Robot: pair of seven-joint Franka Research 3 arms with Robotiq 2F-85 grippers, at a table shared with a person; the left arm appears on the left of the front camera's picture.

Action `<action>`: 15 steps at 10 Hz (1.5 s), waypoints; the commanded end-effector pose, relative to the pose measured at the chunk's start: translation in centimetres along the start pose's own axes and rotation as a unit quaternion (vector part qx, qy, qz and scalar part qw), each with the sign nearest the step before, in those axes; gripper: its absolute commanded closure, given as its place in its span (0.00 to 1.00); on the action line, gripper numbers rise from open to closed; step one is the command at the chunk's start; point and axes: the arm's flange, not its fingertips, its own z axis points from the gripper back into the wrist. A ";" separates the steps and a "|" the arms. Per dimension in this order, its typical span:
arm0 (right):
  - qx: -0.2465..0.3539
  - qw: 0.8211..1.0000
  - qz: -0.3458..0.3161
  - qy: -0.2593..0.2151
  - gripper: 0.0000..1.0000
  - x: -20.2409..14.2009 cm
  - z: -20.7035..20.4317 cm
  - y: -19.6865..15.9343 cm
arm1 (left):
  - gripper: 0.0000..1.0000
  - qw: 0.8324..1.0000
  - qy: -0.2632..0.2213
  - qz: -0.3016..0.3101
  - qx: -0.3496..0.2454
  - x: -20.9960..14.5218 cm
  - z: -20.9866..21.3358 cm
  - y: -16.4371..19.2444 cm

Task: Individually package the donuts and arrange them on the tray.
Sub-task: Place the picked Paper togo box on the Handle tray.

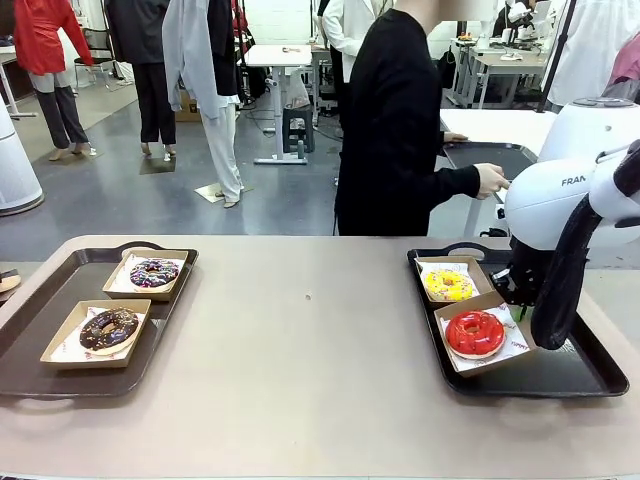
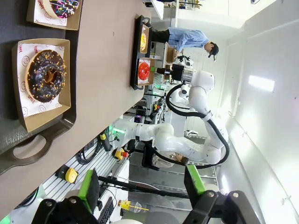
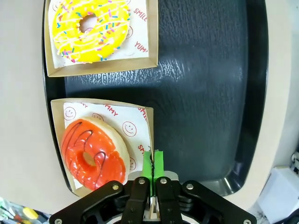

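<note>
Red donut (image 3: 93, 154) box rim (pinched), tray (image 3: 210, 93) bare beyond

In the front view the right arm's black hose hangs beside the right tool, which is at the right side of the kraft-card tray (image 1: 486, 306) under the red-iced ring donut (image 1: 475, 332) — its green pads can be made out there.

In the right wrist view the right tool (image 3: 153, 161) has its green pads pressed together at that card tray's edge; whether card lies between them cannot be told. The picture's top edge cuts the yellow-iced sprinkled donut (image 3: 89, 29).

In the left wrist view the top edge crops the dark sprinkled donut (image 2: 64, 7) — the left tool's (image 2: 141, 185) base runs off the bottom.
</note>
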 end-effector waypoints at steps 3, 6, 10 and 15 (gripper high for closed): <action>-0.007 1.000 -0.001 0.006 0.99 1.0 -1.1 -0.4 | 0.04 1.000 -0.005 0.004 0.001 -0.2 -0.1 -0.1; -0.008 1.000 -0.008 0.010 0.58 1.1 -1.3 -0.7 | 0.04 1.000 -0.005 0.004 0.001 -0.2 -0.1 -0.1; -0.013 1.000 -0.015 0.015 0.00 0.9 -0.9 -0.9 | 0.04 1.000 -0.005 0.004 0.001 -0.2 -0.1 -0.1; 0.001 1.000 -0.010 0.026 0.00 1.0 -1.0 -1.0 | 0.04 1.000 -0.005 0.004 0.001 -0.2 -0.1 -0.1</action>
